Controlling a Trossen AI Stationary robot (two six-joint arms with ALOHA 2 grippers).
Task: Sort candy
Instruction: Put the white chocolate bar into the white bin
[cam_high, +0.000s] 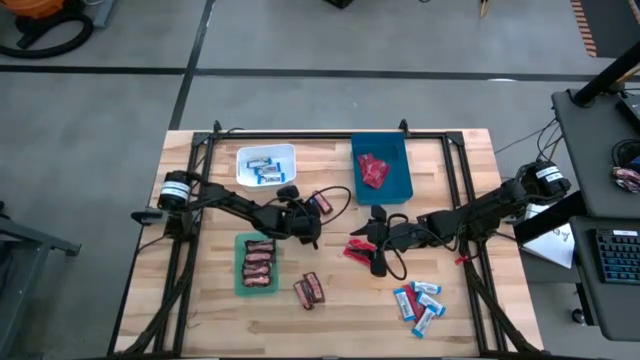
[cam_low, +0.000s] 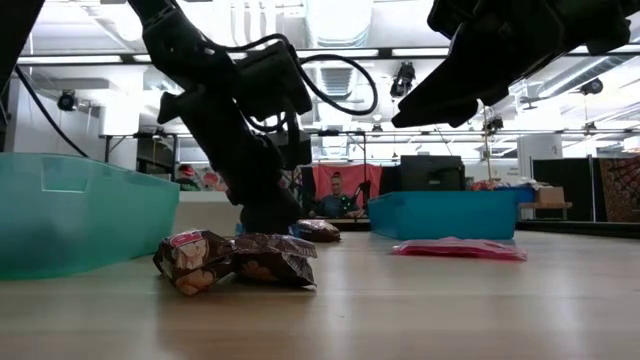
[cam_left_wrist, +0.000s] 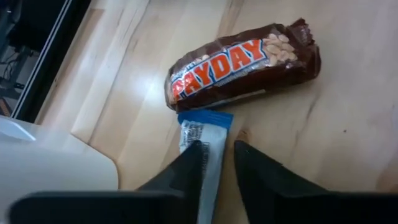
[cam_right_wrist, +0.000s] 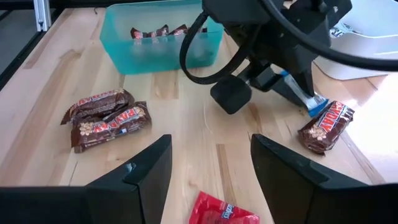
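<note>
The wooden table (cam_high: 200, 310) carries three bins: the blue bin (cam_high: 395, 180) with red packets, the green bin (cam_high: 240, 285) with brown bars, the white bin (cam_high: 265, 152) with blue-and-white bars. More candy lies loose: a blue-and-white heap (cam_high: 418, 302) near the front right, two brown bars (cam_high: 309, 290) in the front middle, a red packet (cam_high: 358, 251) under the right arm.

The left gripper (cam_left_wrist: 217, 155) is closing on a blue-and-white bar (cam_left_wrist: 205, 140), just beside a brown bar (cam_left_wrist: 245, 62) reading "PAYDAY". The right gripper (cam_right_wrist: 211, 155) hovers with its fingers spread, empty, above the red packet.

I think the grip will be only on the wrapper end, so the bar may slip out while carried to the white bin, or push the PAYDAY bar aside.
</note>
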